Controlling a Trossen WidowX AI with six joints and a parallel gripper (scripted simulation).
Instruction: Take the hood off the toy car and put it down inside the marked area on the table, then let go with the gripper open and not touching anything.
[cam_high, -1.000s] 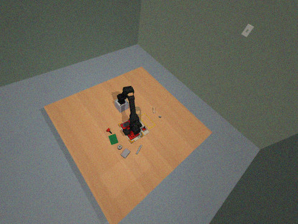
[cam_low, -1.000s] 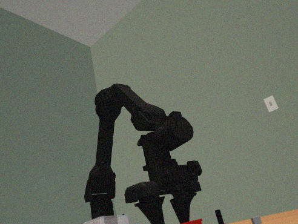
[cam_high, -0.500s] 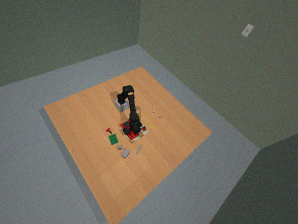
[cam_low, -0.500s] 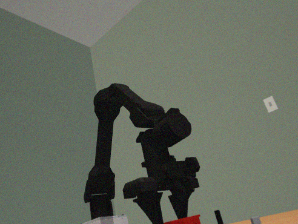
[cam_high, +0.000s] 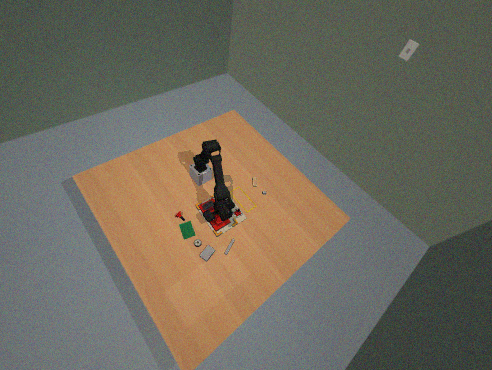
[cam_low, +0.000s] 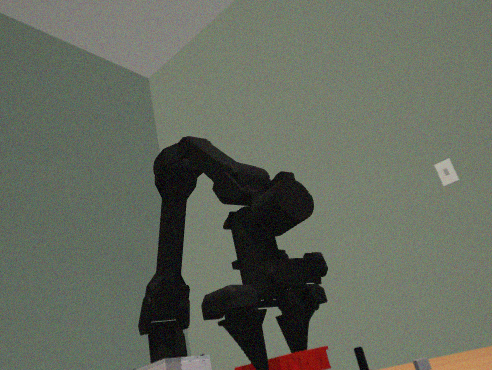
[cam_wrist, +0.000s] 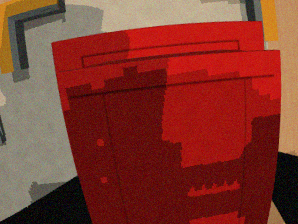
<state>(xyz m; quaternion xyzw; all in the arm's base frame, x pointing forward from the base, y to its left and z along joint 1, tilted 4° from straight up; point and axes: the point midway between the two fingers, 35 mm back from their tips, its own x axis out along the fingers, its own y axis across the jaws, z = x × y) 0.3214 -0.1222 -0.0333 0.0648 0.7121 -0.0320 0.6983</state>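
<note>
The red hood (cam_high: 218, 223) (cam_low: 305, 359) (cam_wrist: 210, 115) fills much of the wrist view. My gripper (cam_high: 218, 214) (cam_low: 281, 359) (cam_wrist: 179, 173) is shut on the hood, one black finger at each side of it. The pale toy car (cam_high: 240, 219) (cam_wrist: 37, 110), with yellow corner parts, lies beneath. Whether the hood is clear of the car cannot be told. The marked area, a thin yellow outline (cam_high: 249, 196), lies beside the car on its right in the top view. The arm hides part of the car and hood there.
A red and black tool (cam_high: 179, 215), a green plate (cam_high: 187, 230), a grey ring (cam_high: 198, 243), a grey block (cam_high: 207, 253) and a grey bar (cam_high: 229, 247) lie around the car. Two small pieces (cam_high: 254, 182) (cam_high: 264, 192) lie beyond the outline. The arm's grey base (cam_high: 201, 176) stands behind.
</note>
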